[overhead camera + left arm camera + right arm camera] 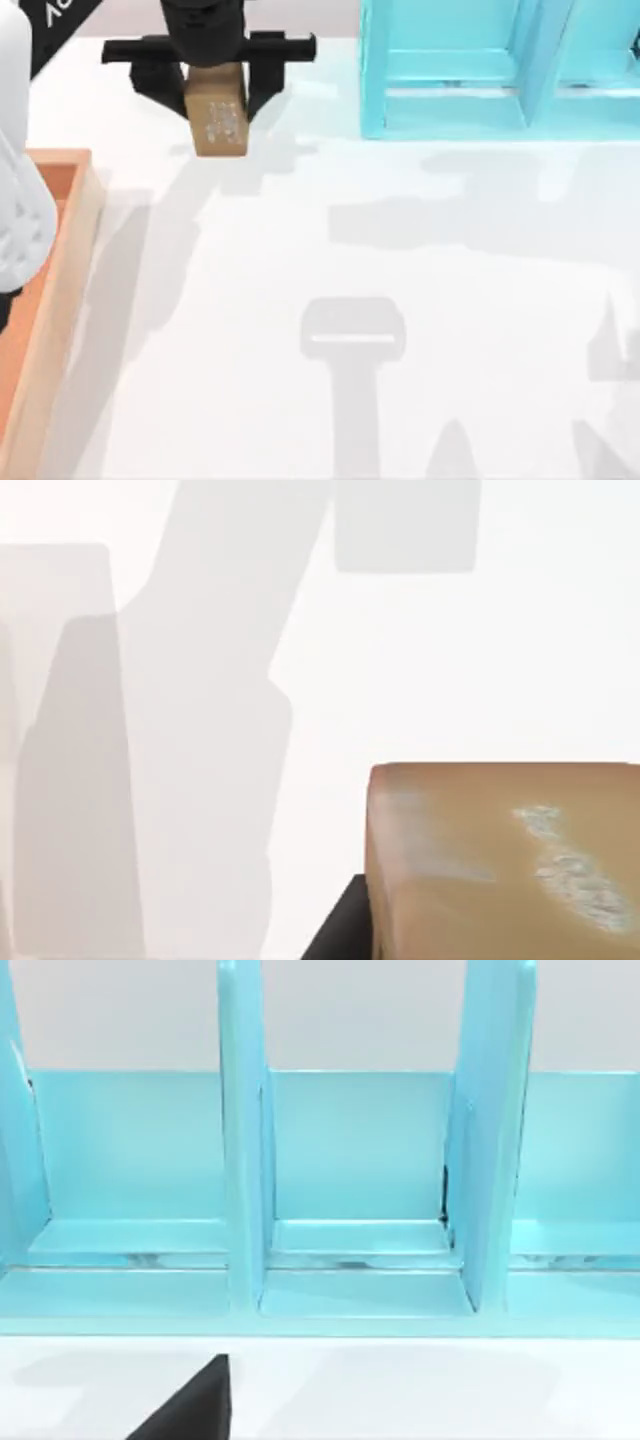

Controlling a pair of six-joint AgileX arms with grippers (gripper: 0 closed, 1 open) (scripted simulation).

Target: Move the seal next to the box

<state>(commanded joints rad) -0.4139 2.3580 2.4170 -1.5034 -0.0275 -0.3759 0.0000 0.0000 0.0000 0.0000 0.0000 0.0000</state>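
— Seal (216,122), where is it?
— Clamped between the left gripper's (214,88) black fingers (157,80), near the table's (400,300) far edge, carved white marks facing up.
— And the box (60,290)?
— At the left edge, well apart from the seal.
— Right arm?
— Its wrist camera faces the turquoise shelf (350,1190); whether its fingers are spread or closed, I can't tell.
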